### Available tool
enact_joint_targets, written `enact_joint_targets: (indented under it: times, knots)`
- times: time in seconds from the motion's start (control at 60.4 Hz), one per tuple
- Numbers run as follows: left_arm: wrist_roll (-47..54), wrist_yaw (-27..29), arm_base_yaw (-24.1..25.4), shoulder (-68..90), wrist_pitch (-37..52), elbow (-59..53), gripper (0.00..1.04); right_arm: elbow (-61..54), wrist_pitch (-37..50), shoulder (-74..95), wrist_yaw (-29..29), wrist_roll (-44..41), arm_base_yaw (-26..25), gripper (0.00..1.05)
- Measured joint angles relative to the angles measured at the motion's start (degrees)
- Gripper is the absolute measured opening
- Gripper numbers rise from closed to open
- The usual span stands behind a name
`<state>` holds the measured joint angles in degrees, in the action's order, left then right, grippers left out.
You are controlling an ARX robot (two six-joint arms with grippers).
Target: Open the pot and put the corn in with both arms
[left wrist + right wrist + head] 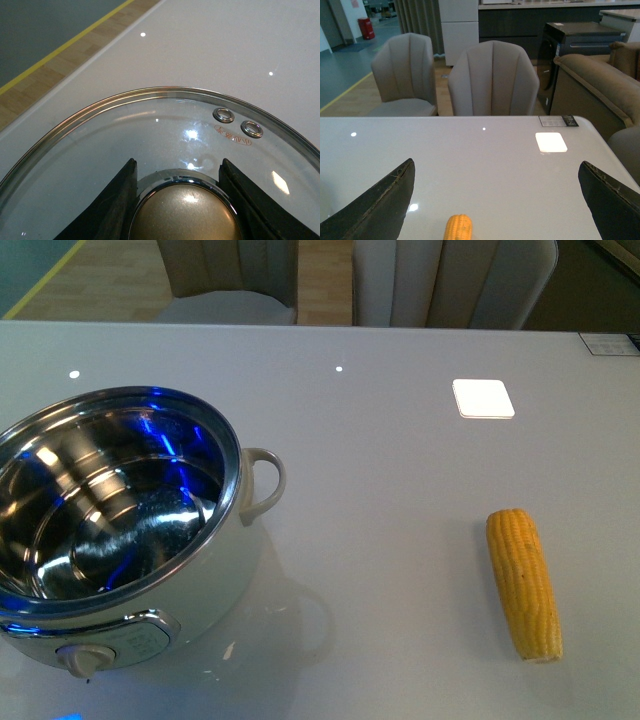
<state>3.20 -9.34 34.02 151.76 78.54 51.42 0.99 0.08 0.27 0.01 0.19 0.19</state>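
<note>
Where left gripper (178, 164) clamps, knob (185, 212) cropped.

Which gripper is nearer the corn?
Right. The right gripper hangs open with the corn just ahead of its jaws; the left gripper grips the lid knob, no corn in its view.

The round white pot (218, 575) had a mirror-bright steel interior and smooth glossy shell. The clear glass lid (150, 130) was metal-rimmed. The yellow corn cob (523, 583) looked bumpy, the grey table (400, 500) glossy.
</note>
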Motion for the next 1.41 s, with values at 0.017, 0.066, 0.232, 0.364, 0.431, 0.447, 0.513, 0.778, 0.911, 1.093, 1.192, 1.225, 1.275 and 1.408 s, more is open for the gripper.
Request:
enact_joint_targets:
  times: [0.017, 0.066, 0.232, 0.364, 0.431, 0.447, 0.513, 0.778, 0.911, 1.093, 1.192, 1.225, 1.275, 1.408]
  knots:
    - [0.02, 0.02, 0.00, 0.28, 0.00, 0.22, 0.43, 0.00, 0.00, 0.00, 0.00, 0.00, 0.00, 0.96]
    - [0.31, 0.04, 0.00, 0.81, -0.02, 0.57, 0.43, 0.00, 0.00, 0.00, 0.00, 0.02, 0.00, 0.96]
    - [0.48, -0.37, 0.26, 1.16, 0.15, 0.98, 0.43, 0.00, 0.00, 0.00, 0.00, 0.00, 0.00, 0.96]
    - [0.42, -0.79, 0.28, 1.07, 0.26, 0.55, 0.48, 0.00, 0.00, 0.00, 0.00, 0.00, 0.00, 0.96]
    - [0.39, -0.96, 0.28, 0.66, 0.28, -0.28, 0.57, 0.00, 0.00, 0.00, 0.00, 0.00, 0.00, 0.96]
    - [0.26, -0.96, 0.28, 0.35, 0.28, -0.63, 0.61, 0.00, 0.00, 0.00, 0.00, 0.00, 0.00, 0.96]
    - [-0.13, -0.90, 0.28, -1.18, 0.24, -1.81, 0.71, 0.00, 0.00, 0.00, 0.00, 0.00, 0.00, 0.96]
    - [-2.43, -0.59, -0.66, -19.91, -5.07, -6.86, 0.98, 0.00, 0.00, 0.00, 0.00, 0.00, 0.00, 0.96]
    - [-5.42, -3.17, -1.86, -32.04, -9.77, -11.34, 0.98, 0.00, 0.00, 0.00, 0.00, 0.00, 0.00, 0.96]
    - [-11.63, -5.49, -5.31, -50.36, -17.94, -16.79, 0.98, 0.00, 0.00, 0.00, 0.00, 0.00, 0.00, 0.96]
    - [-13.68, -6.01, -7.41, -59.63, -22.71, -19.23, 0.98, 0.00, 0.00, 0.00, 0.00, 0.00, 0.00, 0.96]
    - [-13.81, -6.16, -8.09, -62.34, -24.22, -20.04, 0.98, 0.00, 0.00, 0.00, 0.00, 0.00, 0.00, 0.96]
    - [-13.86, -6.71, -9.20, -66.73, -26.67, -21.53, 0.98, 0.00, 0.00, 0.00, 0.00, 0.00, 0.00, 0.96]
    - [-12.52, -9.68, -10.49, -72.61, -27.89, -23.30, 0.94, 0.00, 0.00, 0.00, 0.00, 0.00, 0.00, 0.96]
